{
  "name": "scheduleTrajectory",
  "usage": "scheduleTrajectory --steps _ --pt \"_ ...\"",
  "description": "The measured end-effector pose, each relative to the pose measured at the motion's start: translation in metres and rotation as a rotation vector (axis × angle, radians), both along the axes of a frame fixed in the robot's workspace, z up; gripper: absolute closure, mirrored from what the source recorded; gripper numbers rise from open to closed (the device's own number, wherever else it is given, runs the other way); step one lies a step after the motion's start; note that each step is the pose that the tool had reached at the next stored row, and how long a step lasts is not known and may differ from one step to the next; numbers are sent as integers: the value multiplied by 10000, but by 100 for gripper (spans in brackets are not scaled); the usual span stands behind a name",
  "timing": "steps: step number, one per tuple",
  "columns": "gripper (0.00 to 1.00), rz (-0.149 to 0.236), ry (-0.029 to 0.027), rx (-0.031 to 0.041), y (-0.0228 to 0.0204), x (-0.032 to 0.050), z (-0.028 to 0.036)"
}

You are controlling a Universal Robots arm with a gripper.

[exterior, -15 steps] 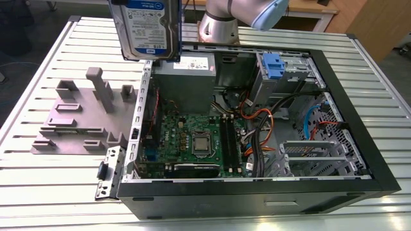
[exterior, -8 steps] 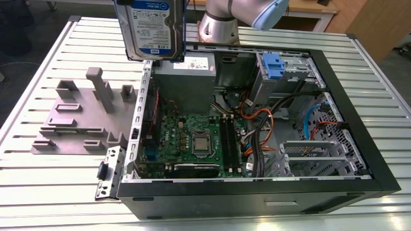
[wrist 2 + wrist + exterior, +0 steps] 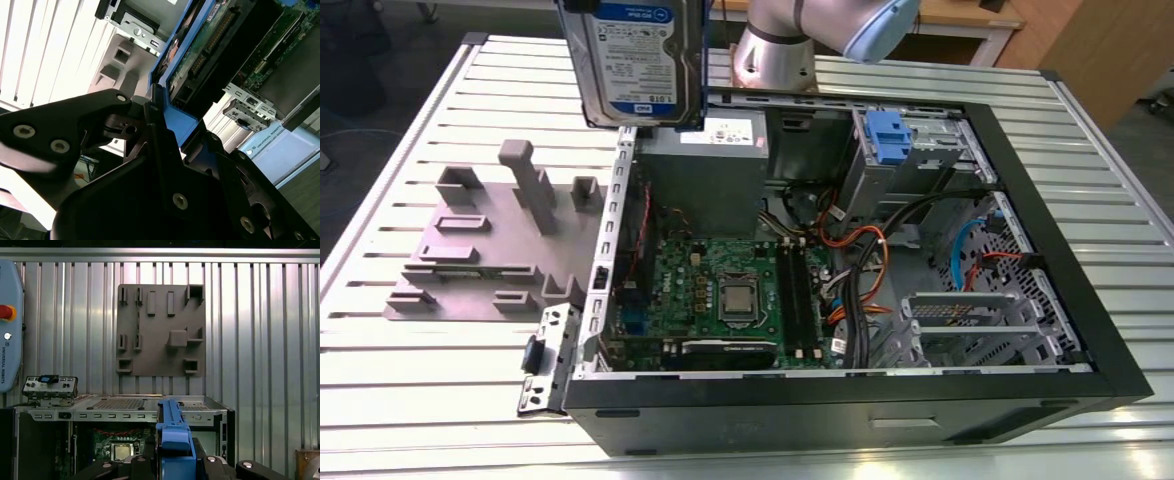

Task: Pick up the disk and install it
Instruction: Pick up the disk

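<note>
The hand (image 3: pixel 172 122) is closed on the disk (image 3: pixel 634 60), gripping the narrow blue plastic frame at one end rather than the metal body. In the first wrist view the frame edge stands up between the black fingers (image 3: pixel 220 462). In the exterior view the disk hangs upright with its label facing the camera. It is clear of the worktop (image 3: pixel 427 400) and sits above the rear corner of the open computer case (image 3: pixel 854 400), over the grey power supply (image 3: pixel 707 150). The main hazard is judged to be the grip. A hold on a thin, flexible frame leaves most of the drive's weight hanging beyond the fingers, so a sudden change of speed or direction could twist or slip the disk, or bend the frame off the drive. A dropped disk would land on the motherboard (image 3: pixel 720 290) or on the case wall. The second hazard is collision: the drive bay with the blue clip (image 3: pixel 887 135) is crowded by the orange and black cables (image 3: pixel 854 250), which could snag an edge of the disk. A tilted or offset approach could jam the frame against the bay's metal sides. The grey fixture plate (image 3: pixel 480 250) lies well apart from the disk and poses no risk.
</note>
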State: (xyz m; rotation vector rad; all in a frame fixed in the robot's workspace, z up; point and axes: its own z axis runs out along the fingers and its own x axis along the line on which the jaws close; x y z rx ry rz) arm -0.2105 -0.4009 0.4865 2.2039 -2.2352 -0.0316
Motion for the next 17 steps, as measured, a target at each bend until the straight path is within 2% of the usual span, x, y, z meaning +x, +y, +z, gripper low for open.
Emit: scheduleTrajectory --steps 7,17 --pt "63 0 0 0 -17 4 0" --pt "63 0 1 -1 -17 77 0"
